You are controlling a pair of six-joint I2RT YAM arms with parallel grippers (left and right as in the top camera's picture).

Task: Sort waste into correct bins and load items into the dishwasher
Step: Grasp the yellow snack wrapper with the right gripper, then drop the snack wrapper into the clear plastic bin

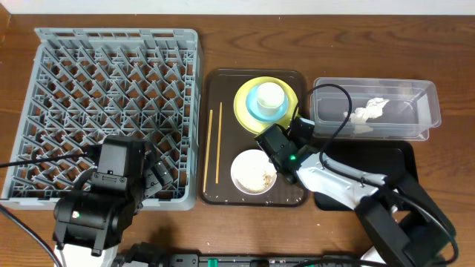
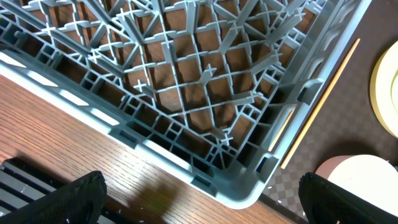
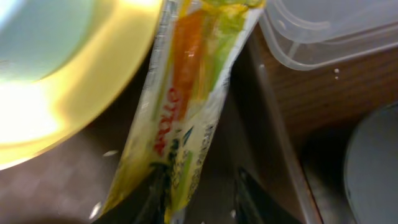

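A green-and-yellow wrapper [image 3: 193, 93] lies on the brown tray between the yellow plate [image 3: 62, 81] and the clear tub [image 3: 323, 31]. Its lower end rests against the left finger of my right gripper [image 3: 202, 177], whose jaws stand apart with a gap on the right side. From overhead that gripper [image 1: 291, 132] sits at the plate's [image 1: 249, 111] lower right edge. The plate carries a light blue bowl [image 1: 256, 111] and a white cup [image 1: 270, 96]. My left gripper [image 2: 202, 186] hangs open over the dish rack's [image 2: 186, 81] near corner, holding nothing.
On the brown tray [image 1: 223, 81] lie chopsticks [image 1: 214, 144] and a white bowl [image 1: 252, 172] with food grains. A white tissue [image 1: 369, 111] sits in the clear tub [image 1: 415, 104]. The black tray [image 1: 404, 159] lies under my right arm. Loose grains [image 3: 109, 152] dot the tray.
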